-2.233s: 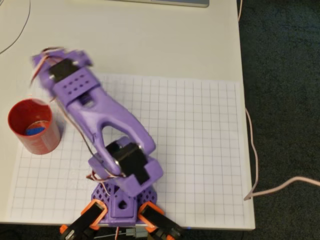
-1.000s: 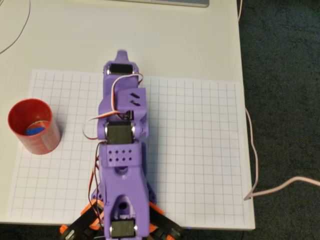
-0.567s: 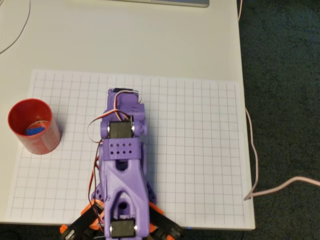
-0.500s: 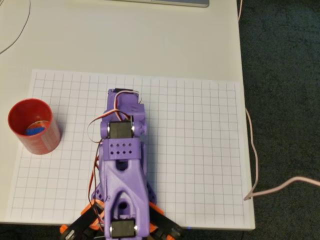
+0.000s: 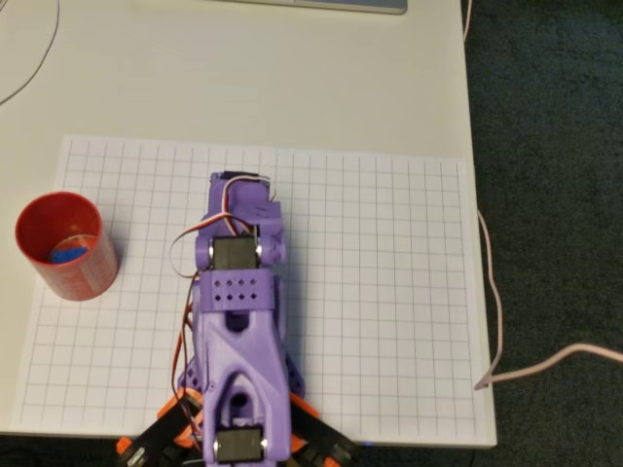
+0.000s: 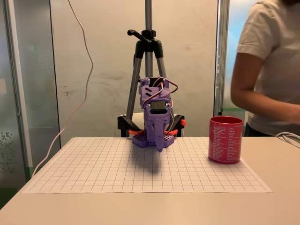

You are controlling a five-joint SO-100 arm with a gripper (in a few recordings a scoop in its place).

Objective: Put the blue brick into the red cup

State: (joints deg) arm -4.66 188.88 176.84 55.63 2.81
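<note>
The red cup (image 5: 63,245) stands upright at the left edge of the grid sheet, and in the fixed view the red cup (image 6: 225,139) is at the right. The blue brick (image 5: 66,255) lies inside it on the bottom. The purple arm (image 5: 238,311) is folded back over its base at the middle front of the sheet, well away from the cup. In the fixed view my gripper (image 6: 160,146) points down just above the sheet, its jaws together in one narrow wedge with nothing in them. From overhead the wrist covers the fingers.
A white grid sheet (image 5: 389,292) covers the table. A pale cable (image 5: 492,292) runs along the table's right edge. In the fixed view a tripod (image 6: 148,56) stands behind the arm and a person (image 6: 267,70) stands behind the cup.
The arm swung away from the cup to the middle of the sheet and folded back toward its base. Over the last half second nothing has moved. The brick stays in the cup.
</note>
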